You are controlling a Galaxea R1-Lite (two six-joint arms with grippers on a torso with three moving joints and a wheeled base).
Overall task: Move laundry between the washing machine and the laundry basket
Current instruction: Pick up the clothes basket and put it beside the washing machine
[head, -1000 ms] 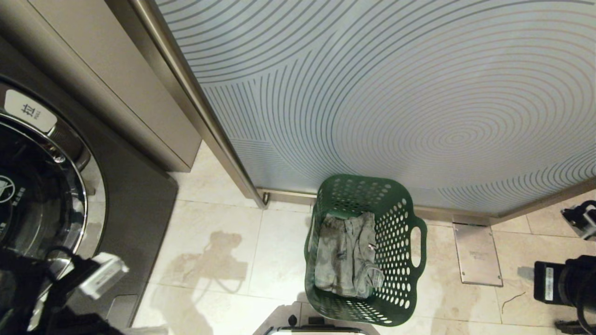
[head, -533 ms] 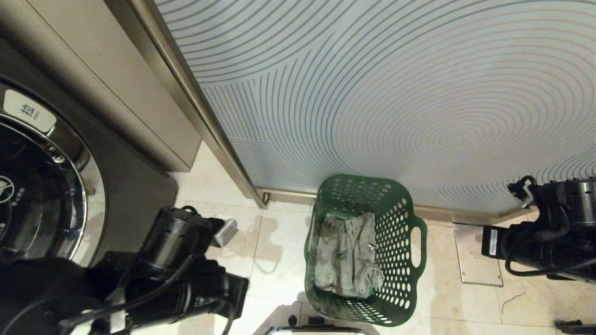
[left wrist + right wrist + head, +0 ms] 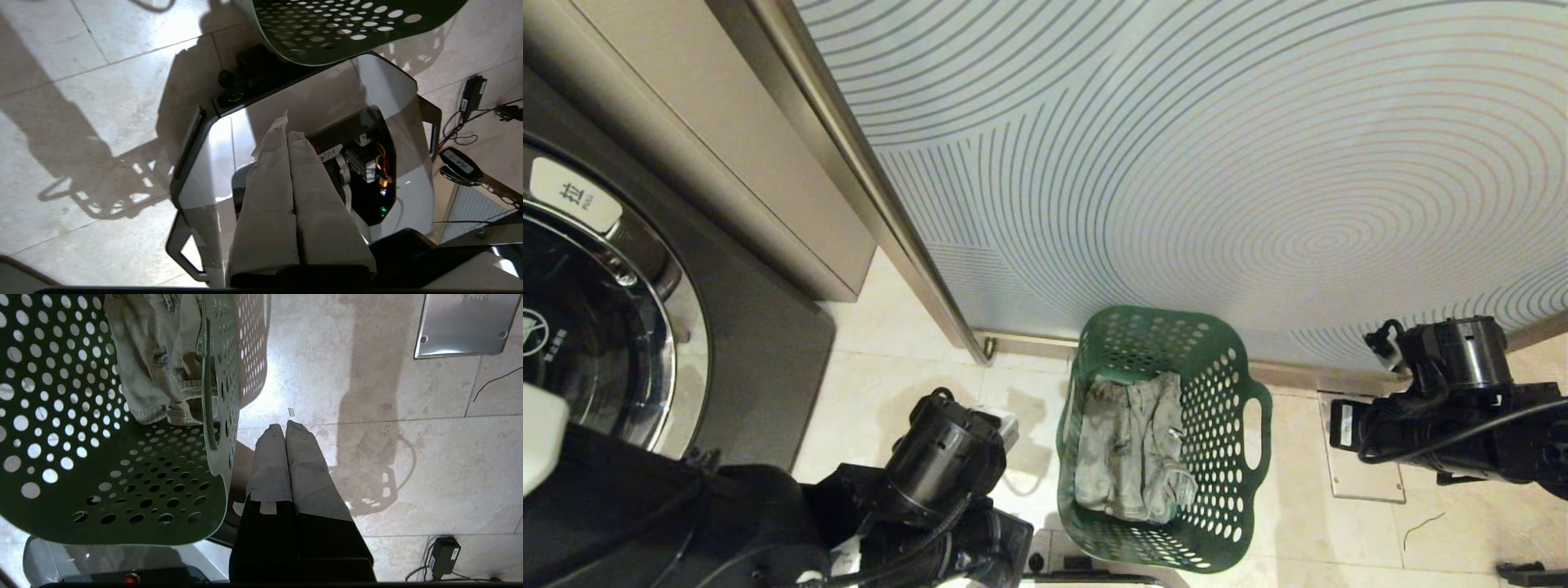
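Laundry (image 3: 1131, 445) sits in laundry basket (image 3: 1225, 523), floor center. Washing machine (image 3: 596, 327) at 9 o'clock. Left gripper (image 3: 288, 132) and right gripper (image 3: 284, 426): fingers pressed together, empty, flanking basket at 8 and 3 o'clock.

Perforated plastic basket (image 3: 1217, 425), faded denim laundry (image 3: 1131, 449), glossy tile floor (image 3: 915, 425).

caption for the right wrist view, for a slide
Shut right tool over the tiled floor beside the green laundry basket holding the laundry.
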